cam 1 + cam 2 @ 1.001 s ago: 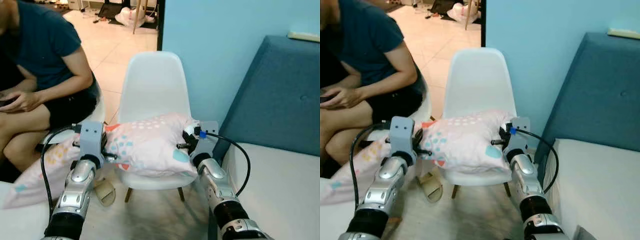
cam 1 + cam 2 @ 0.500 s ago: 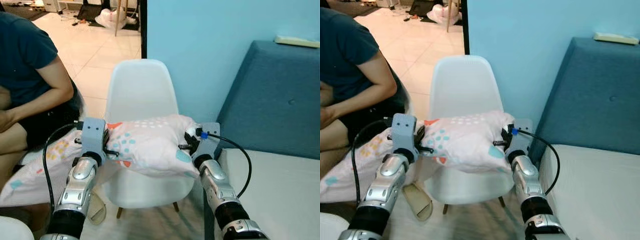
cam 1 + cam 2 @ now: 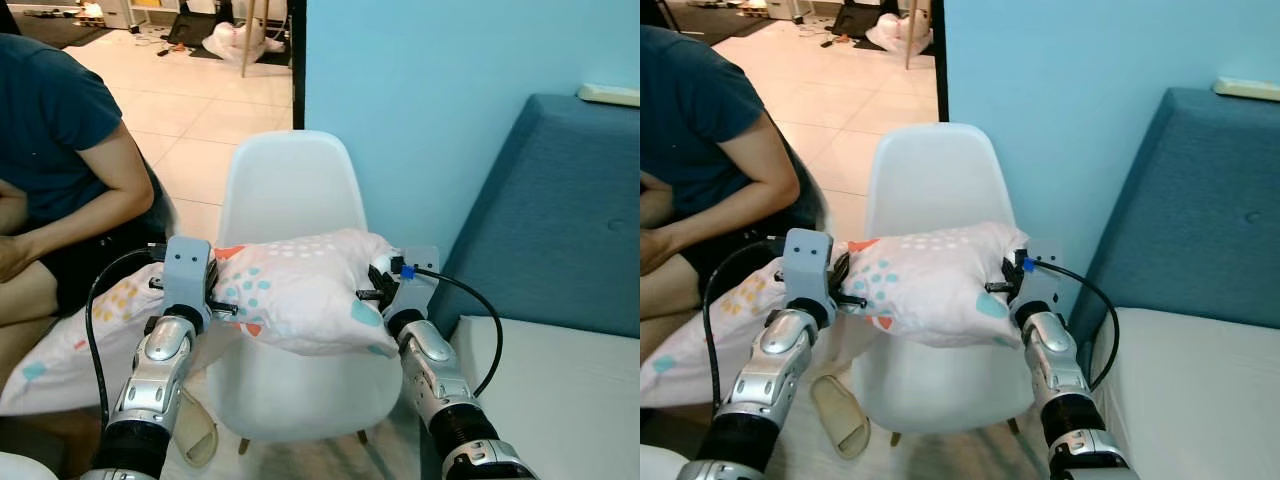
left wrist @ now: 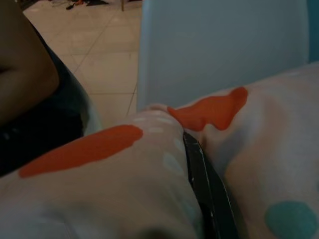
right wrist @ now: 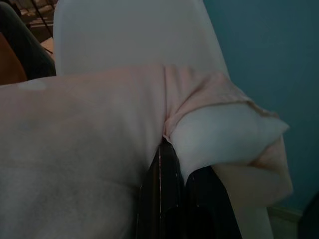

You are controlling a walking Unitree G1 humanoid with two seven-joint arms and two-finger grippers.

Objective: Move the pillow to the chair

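We are holding the patterned pillow [image 3: 300,290] above the white chair [image 3: 290,190] seat, left gripper [image 3: 213,297] clamped near the middle and right gripper [image 3: 368,285] on the right end. It looks soft, light and saggy, so gripping it with both hands is suiting it.

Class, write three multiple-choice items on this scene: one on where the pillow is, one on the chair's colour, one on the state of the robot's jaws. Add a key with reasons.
1. Where is the pillow?
A. Flat on the floor
B. Held between the two grippers, in front of the chair
C. On the person's lap

2. What colour is the chair?
A. White
B. Red
C. Black

3. How do the left gripper and right gripper stand?
A. Both open, apart from the pillow
B. One open, one shut
C. Both shut on the pillow

Key: 1 B, it hangs between the arms above the seat. 2 A, the shell is plain white. 3 C, both wrist views show fabric pinched in the jaws.
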